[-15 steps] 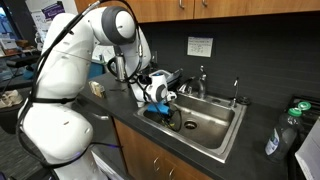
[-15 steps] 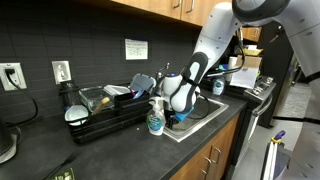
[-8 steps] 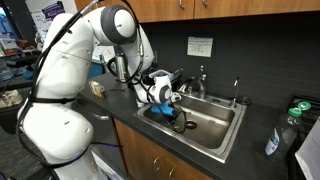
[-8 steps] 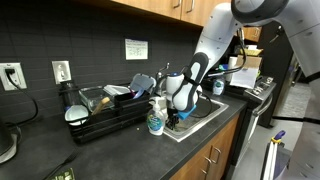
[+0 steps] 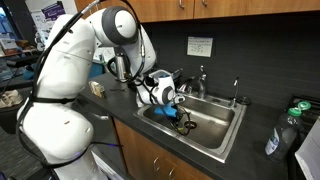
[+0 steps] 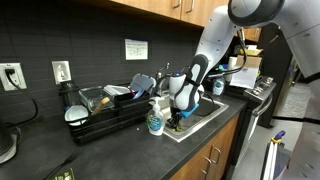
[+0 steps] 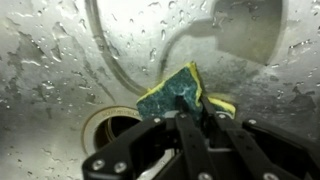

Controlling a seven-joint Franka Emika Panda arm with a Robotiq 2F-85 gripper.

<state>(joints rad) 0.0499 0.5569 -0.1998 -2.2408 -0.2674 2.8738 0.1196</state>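
Wet sink basin (image 7: 40,60), gripper (image 7: 197,113) pinching sponge (image 7: 180,90) beside drain (image 7: 105,126)

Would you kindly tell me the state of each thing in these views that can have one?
hand: shut on the sponge, lowered into the sink
sponge: pinched between the fingers, standing on edge, scrub side facing the wrist camera
sink: wet, beaded with drops
dish rack: loaded with dishes
soap bottle: upright on the counter beside the sink
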